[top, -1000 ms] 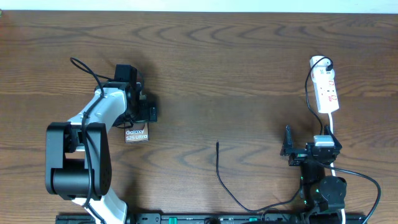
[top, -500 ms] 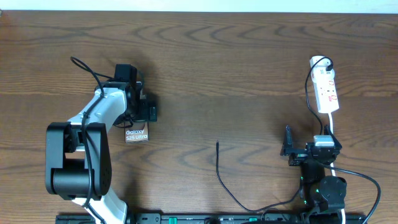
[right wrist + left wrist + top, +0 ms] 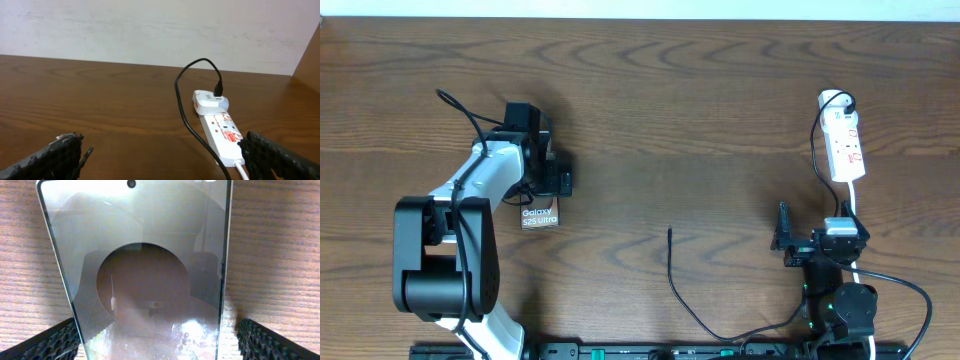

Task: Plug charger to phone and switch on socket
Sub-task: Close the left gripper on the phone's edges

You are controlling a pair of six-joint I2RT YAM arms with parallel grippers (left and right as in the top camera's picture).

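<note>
The white-and-black left arm (image 3: 470, 190) rises from its base and bends toward the flat dark brown-grey phone (image 3: 540, 216) with white Galaxy lettering. Its black left gripper (image 3: 552, 180) sits over the phone's middle. The ribbed black fingers (image 3: 50, 342) are spread, one on each side of the phone, wider than the slab. The black right arm (image 3: 840, 300) sits folded low, well to the right of the phone. The right gripper (image 3: 825, 242) has its fingers (image 3: 55, 155) wide apart, holding nothing.

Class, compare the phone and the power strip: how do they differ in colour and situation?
The phone is dark; the power strip is white with red marks. The phone lies between the left gripper's fingers; the power strip lies beyond the right gripper, untouched. Both lie flat on the table.
</note>
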